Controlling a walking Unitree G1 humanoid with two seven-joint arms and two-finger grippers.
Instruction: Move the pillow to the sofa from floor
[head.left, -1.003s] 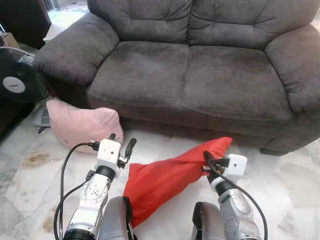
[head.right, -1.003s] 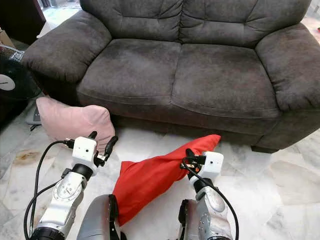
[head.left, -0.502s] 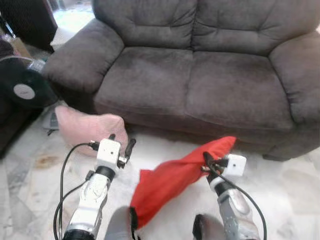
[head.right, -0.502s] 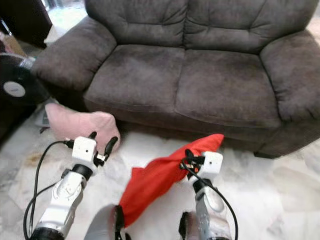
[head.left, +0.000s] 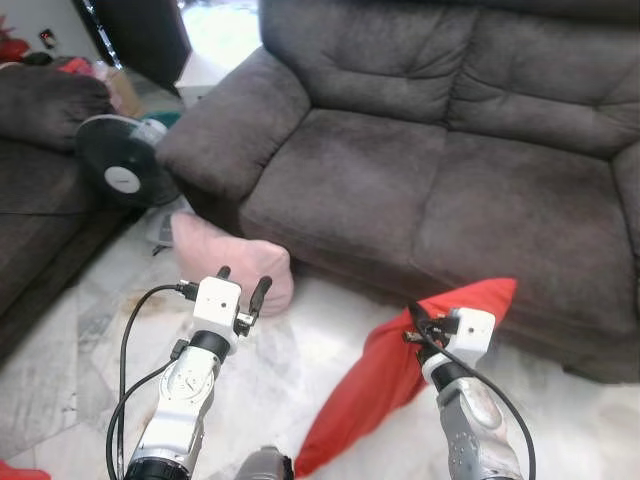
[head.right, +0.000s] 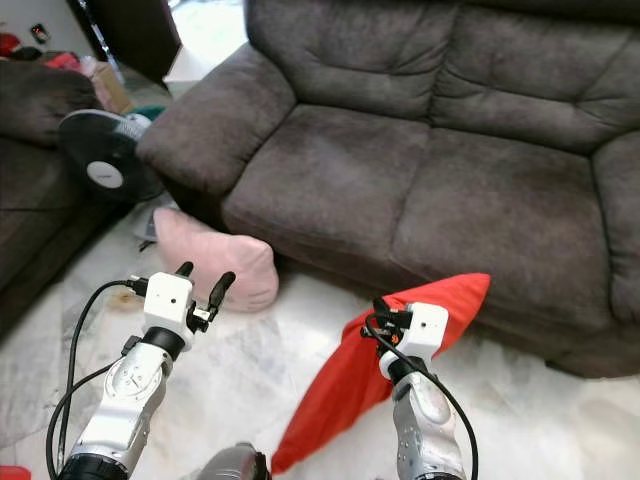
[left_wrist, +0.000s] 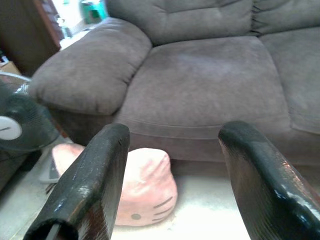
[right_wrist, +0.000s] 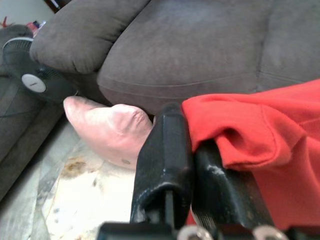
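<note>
- A grey sofa (head.left: 440, 170) spans the scene from 11 to 3 o'clock; its two seat cushions are bare and its near arm bulges out at 11 o'clock
- A second dark sofa (head.left: 40, 200) sits at 9 o'clock, at the edge of the marble floor (head.left: 90, 370)
- A red pillow (head.left: 400, 370), long and slack, hangs at 5 o'clock; its upper corner is level with the front edge of the grey sofa's seat, its lower end trails toward the floor
- A pink pillow (head.left: 235, 265) with a cartoon cat face lies on the floor at 10 o'clock, against the base of the grey sofa, below its arm
- A black fan (head.left: 125, 165) stands at 10 o'clock, between the two sofas, just beyond the pink pillow
- The right gripper (right_wrist: 192, 165) is at 4 o'clock; its black fingers (right_wrist: 167, 150) are pressed together, pinching a fold of the red pillow near its upper end
- The left gripper (head.left: 242, 283) is raised at 8 o'clock with its fingers (left_wrist: 92, 185) spread wide and nothing between them; it faces the pink pillow and the grey sofa's seat
</note>
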